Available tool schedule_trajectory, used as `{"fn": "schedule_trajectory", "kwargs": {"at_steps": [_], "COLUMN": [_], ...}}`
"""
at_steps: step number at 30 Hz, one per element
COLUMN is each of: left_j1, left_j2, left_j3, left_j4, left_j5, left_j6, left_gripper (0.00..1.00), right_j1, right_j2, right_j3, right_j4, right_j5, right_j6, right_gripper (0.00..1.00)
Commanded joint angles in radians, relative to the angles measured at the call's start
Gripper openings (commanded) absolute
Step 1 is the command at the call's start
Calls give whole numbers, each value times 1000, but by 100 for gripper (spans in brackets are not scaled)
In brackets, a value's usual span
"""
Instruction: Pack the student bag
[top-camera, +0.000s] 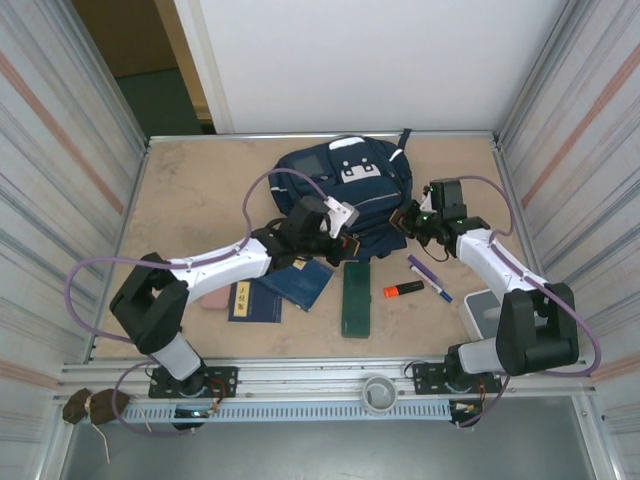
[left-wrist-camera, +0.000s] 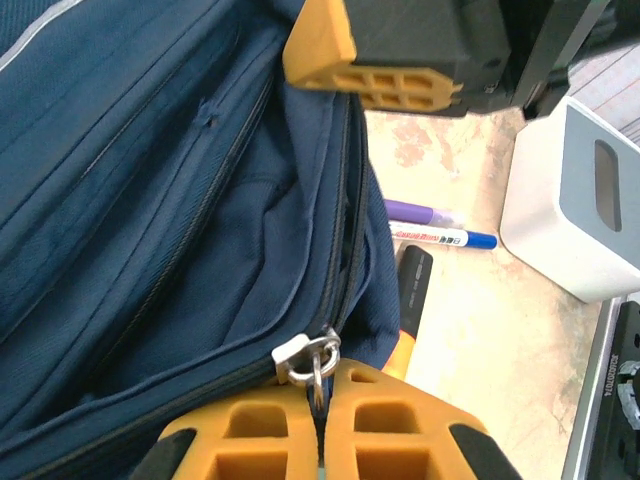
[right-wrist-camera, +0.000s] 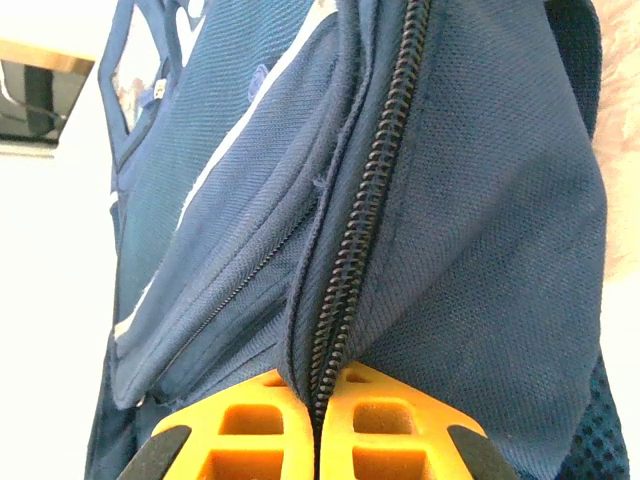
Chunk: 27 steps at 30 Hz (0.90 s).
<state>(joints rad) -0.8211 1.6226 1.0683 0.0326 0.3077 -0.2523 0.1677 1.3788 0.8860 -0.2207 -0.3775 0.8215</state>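
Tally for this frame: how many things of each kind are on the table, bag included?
Bag: 1
Notebooks: 2
Pencil case: 1
Pens, one purple, one blue-capped: 2
Highlighter: 1
Pink block: 1
White box: 1
Total: 9

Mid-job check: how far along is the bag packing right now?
Done: both grips set. The left gripper is shut on the zipper pull, the right gripper on the zip seam of the student bag. In hand: opening the zip, likely. Left: notebooks, green case, orange highlighter and pens lie on the table, unpacked.
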Motion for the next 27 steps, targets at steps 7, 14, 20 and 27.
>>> {"fn": "schedule_trajectory", "kwargs": {"at_steps": [7, 14, 20, 27], "left_j1": [154, 212, 124, 53], "left_j2": [-189, -191, -138, -59], "left_j3": [-154, -158, -51, 34], "left_j4": [8, -15, 16, 43], "left_j5": [14, 64, 69, 18], "left_j6": [54, 50, 9, -23], "left_gripper": [0, 0, 0, 0], "right_j1": [-145, -127, -119, -133], "right_j2": [82, 209, 220, -44], "right_j3": [148, 296, 388, 168], "right_j4": [-116, -167, -270, -306], "right_j5": [-1, -80, -35, 19], "right_j6": [-211, -238, -264, -219], "right_gripper": [0, 0, 41, 90]}}
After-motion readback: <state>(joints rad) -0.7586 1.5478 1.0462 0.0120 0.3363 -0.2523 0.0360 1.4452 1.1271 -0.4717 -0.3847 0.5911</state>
